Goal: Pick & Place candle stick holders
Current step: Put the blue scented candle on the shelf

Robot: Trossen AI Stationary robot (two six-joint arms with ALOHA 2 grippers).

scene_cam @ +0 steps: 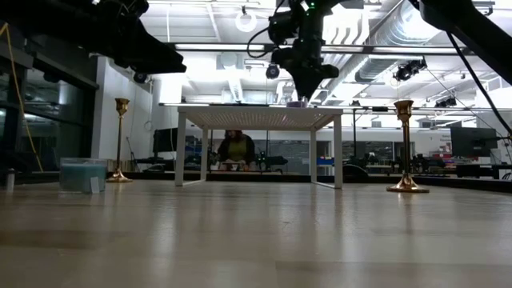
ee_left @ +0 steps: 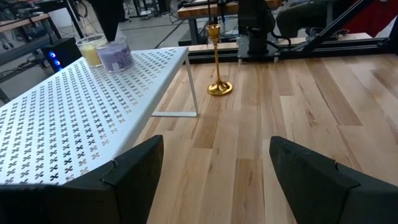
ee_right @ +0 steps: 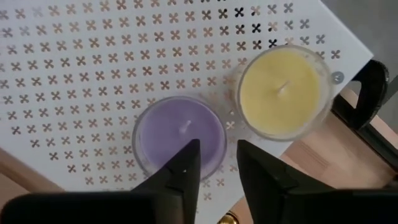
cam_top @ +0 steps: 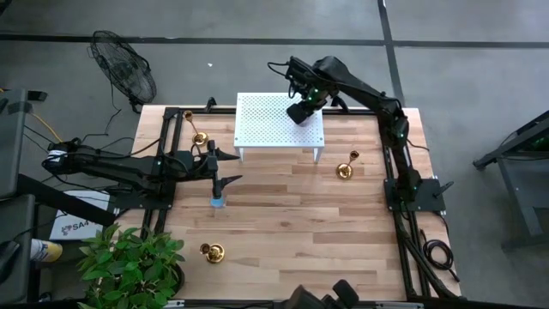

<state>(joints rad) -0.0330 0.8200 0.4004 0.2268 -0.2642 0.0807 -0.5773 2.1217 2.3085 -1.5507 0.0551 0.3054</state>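
gold candle stick holders, purple candle, yellow candle

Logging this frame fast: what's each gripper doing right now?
Left gripper: open, empty, well above the table beside the white rack.
Right gripper: open, holding nothing, above the purple candle on the rack.

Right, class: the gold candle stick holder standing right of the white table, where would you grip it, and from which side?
Grip the candle stick holder on its thin stem, midway up, coming in level from the open side away from the white table. It stands upright; its flared base is too wide.
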